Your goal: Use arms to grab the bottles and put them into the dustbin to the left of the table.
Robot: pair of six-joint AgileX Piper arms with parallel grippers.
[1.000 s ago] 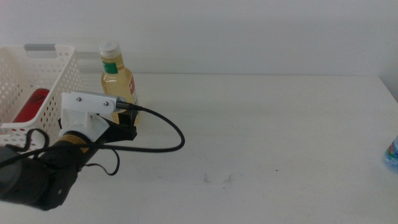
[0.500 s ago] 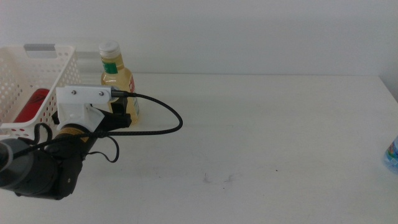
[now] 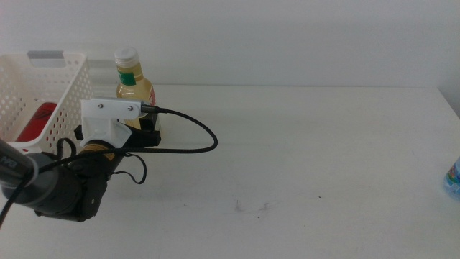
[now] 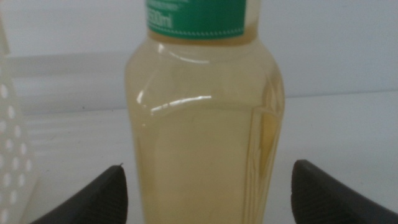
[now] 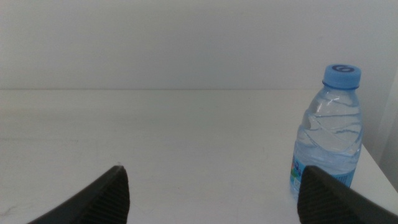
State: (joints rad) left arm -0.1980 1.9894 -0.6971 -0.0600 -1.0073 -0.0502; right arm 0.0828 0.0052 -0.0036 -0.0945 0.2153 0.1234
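The yellowish white-capped bottle (image 3: 135,85) stands upright at the table's far left, right beside the dustbin (image 3: 63,86). My left gripper (image 3: 149,132) is open at the bottle's base. In the left wrist view the bottle (image 4: 205,137) fills the space between the jaws of the left gripper (image 4: 208,167), with a gap on each side. A red can (image 3: 38,119) lies inside the dustbin. The small blue-capped water bottle (image 3: 453,178) stands at the table's right edge. In the right wrist view it (image 5: 328,134) is upright, ahead and to one side of my open right gripper (image 5: 212,168).
The white table (image 3: 302,158) stretches between the two bottles, with small dark scuff marks (image 3: 251,207) near the front middle. The left arm's black cable (image 3: 194,140) loops out over the table. The dustbin's perforated wall (image 4: 9,137) shows beside the bottle.
My left arm has moved away from the front edge toward the yellowish bottle, so its jaws now flank the bottle's base. The bottles and dustbin have not moved.
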